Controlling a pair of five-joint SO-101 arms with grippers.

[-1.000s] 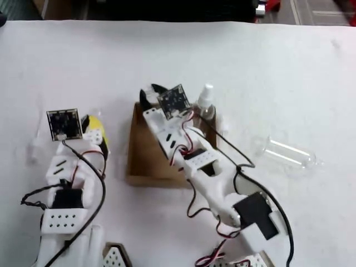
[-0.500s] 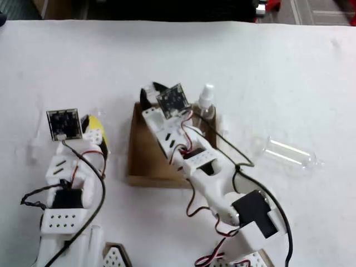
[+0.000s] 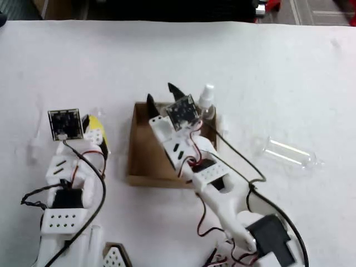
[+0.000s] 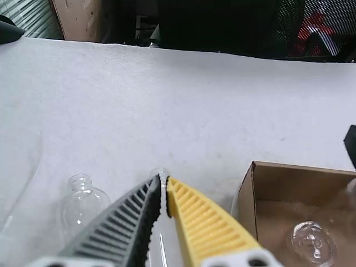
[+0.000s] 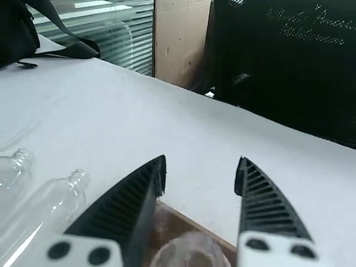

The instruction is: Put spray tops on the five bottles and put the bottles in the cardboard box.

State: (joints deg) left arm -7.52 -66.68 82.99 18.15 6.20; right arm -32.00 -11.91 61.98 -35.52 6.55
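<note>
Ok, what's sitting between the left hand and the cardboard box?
Nothing. In the high view the stretch between the left hand and the cardboard box is bare white table.

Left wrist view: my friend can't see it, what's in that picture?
The left gripper, one finger grey and one yellow, is shut on nothing above a white table. A topless clear bottle stands beside it, and a cardboard box with a second bottle inside sits on the other side.
</note>
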